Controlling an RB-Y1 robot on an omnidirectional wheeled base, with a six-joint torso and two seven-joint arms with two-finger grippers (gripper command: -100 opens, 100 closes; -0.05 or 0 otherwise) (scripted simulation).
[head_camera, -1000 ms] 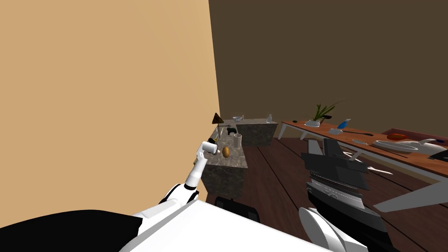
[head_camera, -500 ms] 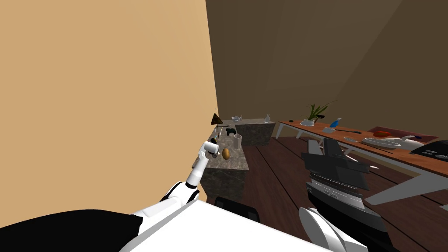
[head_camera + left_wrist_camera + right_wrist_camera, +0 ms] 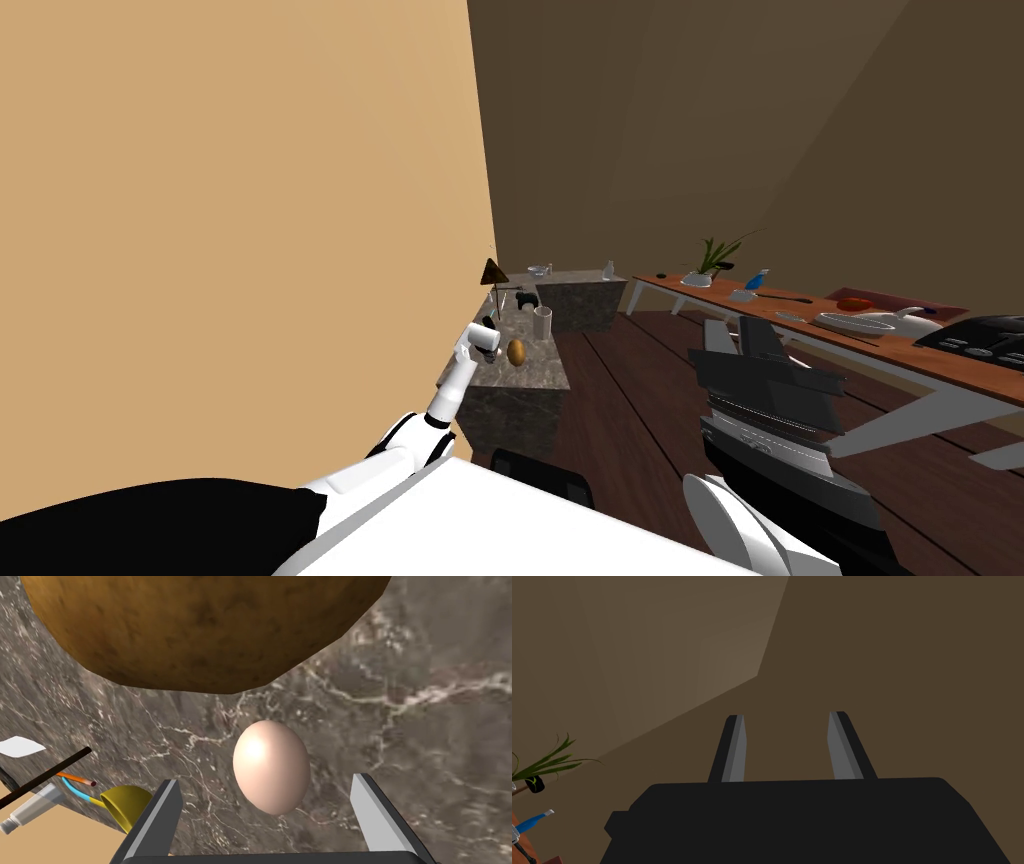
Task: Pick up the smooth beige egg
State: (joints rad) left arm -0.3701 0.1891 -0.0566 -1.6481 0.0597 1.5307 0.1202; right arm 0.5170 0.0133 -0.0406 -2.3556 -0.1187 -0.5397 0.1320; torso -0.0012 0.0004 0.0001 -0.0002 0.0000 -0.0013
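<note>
Pale beige egg (image 3: 271, 773) lies on marbled tabletop (image 3: 425, 726); brown lump (image 3: 200, 626) just beyond egg. Left tool (image 3: 267, 781) wide open, empty, one finger either side of egg, apart from it, apparently lined up to close. Right tool (image 3: 786, 718) open, idle.

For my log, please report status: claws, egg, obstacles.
Left claw open, straddling egg, not touching. Egg on marbled counter. Right claw open. Brown lump close beyond egg.

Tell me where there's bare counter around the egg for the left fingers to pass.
Bare marble counter lies on both sides of the egg, between it and each open finger of the left gripper, and beyond one finger. Crowded: the brown lump past the egg, and the yellow piece and tube outside the other finger.
</note>
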